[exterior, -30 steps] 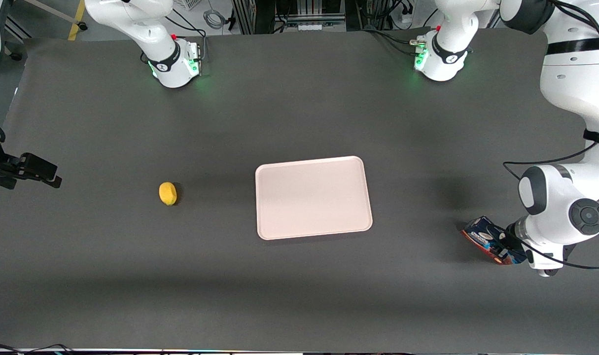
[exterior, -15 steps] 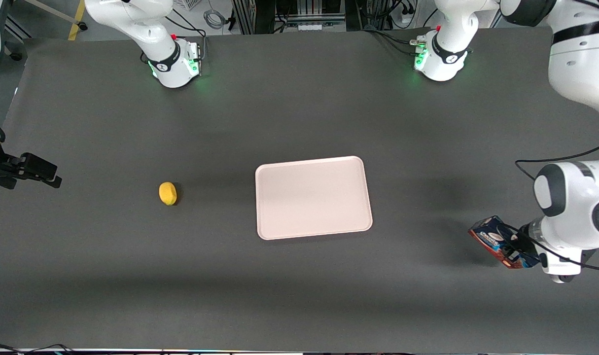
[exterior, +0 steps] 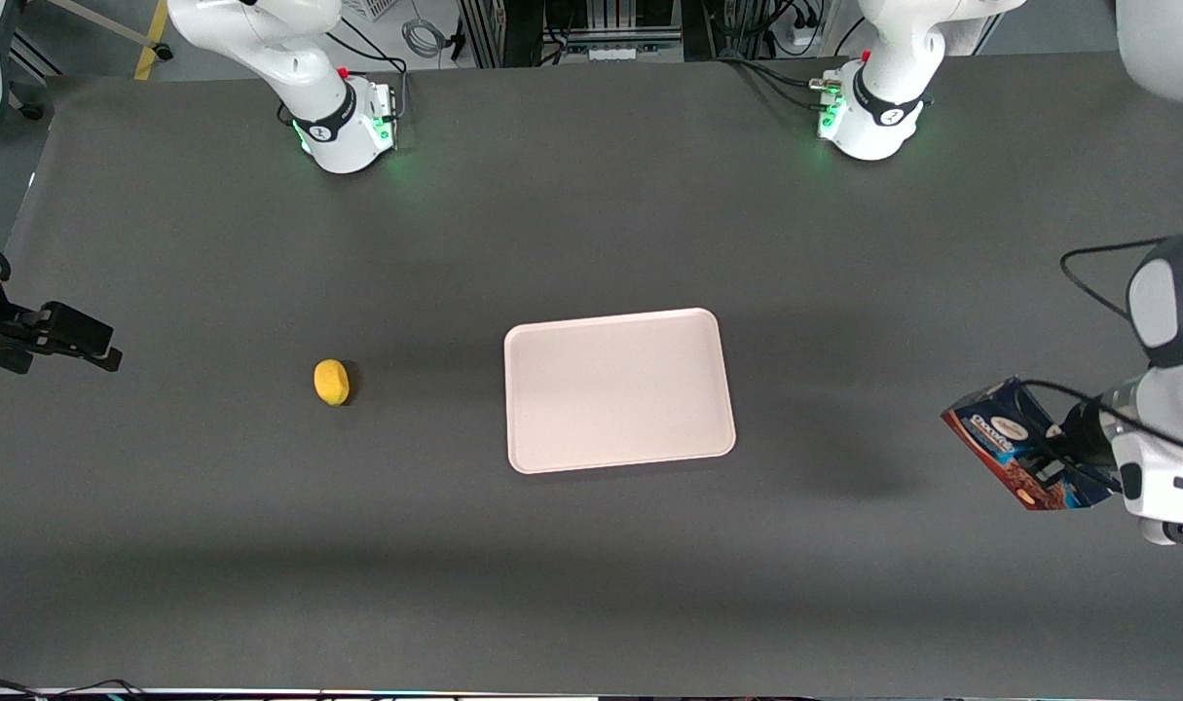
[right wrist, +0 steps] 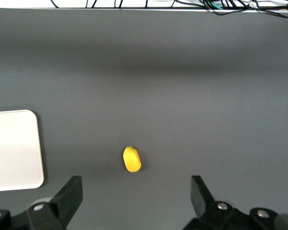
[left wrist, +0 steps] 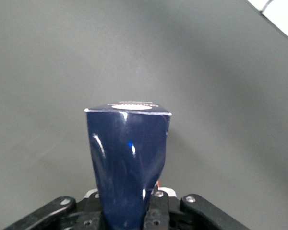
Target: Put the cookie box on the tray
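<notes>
— Holding the cookie box at the working arm's end of the tabletop; I have the gripper pinching it, jaws pressed onto its sides. In the wrist view the navy carton stands out from the jaws with its end flap toward the mat, and its wall looks dented where it is squeezed.

— Is it off the surface?

— It looks lifted, tilted with one end toward the tray (I cannot tell how high). Its shadow lies on the mat between box and tray.

— What room do you have?

— A wide bare strip of dark mat runs between the box and the tray's nearer rim, nothing standing in it. The tray sits flat near the middle, nothing on it, bare mat on all four sides. The box hangs close to the tabletop's end edge on my side. The yellow lump lies well apart from the tray, toward the parked arm's end; the parked arm's wrist camera shows it alone on the mat near the tray's corner.

— Changed from a second ago?

— Yes. The box has moved farther out toward the working arm's end and looks larger and more raised. Tray and lump have not shifted.
</notes>
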Controlling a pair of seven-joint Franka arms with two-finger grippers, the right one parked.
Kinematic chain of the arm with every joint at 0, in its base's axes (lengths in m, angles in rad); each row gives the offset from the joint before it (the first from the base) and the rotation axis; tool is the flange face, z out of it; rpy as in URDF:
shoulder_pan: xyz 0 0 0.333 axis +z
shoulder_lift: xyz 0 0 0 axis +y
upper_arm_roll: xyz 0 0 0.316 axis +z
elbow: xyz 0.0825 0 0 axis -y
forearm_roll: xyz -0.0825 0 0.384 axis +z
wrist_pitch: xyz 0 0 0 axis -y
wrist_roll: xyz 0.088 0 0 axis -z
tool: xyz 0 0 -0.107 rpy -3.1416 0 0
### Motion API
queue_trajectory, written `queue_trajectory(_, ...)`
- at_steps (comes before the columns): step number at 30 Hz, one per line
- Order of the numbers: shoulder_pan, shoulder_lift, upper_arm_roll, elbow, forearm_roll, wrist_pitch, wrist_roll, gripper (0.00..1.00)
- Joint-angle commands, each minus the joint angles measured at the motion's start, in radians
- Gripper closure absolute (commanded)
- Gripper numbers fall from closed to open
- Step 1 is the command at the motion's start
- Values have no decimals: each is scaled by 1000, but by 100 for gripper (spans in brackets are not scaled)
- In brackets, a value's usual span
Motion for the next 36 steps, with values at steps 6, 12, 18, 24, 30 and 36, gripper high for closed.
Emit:
queue_trajectory(6,-5,3,-172,125,54,-138,68,78)
queue_trajectory(12,-5,5,-280,127,49,-138,67,78)
queue_trajectory(18,-5,5,-372,125,45,-135,58,78)
queue_trajectory(24,-6,9,-448,114,45,-130,12,80)
queue_trajectory(30,-17,12,-548,29,62,-63,-141,79)
queue_trajectory(36,-26,9,-583,-68,115,3,-185,79)
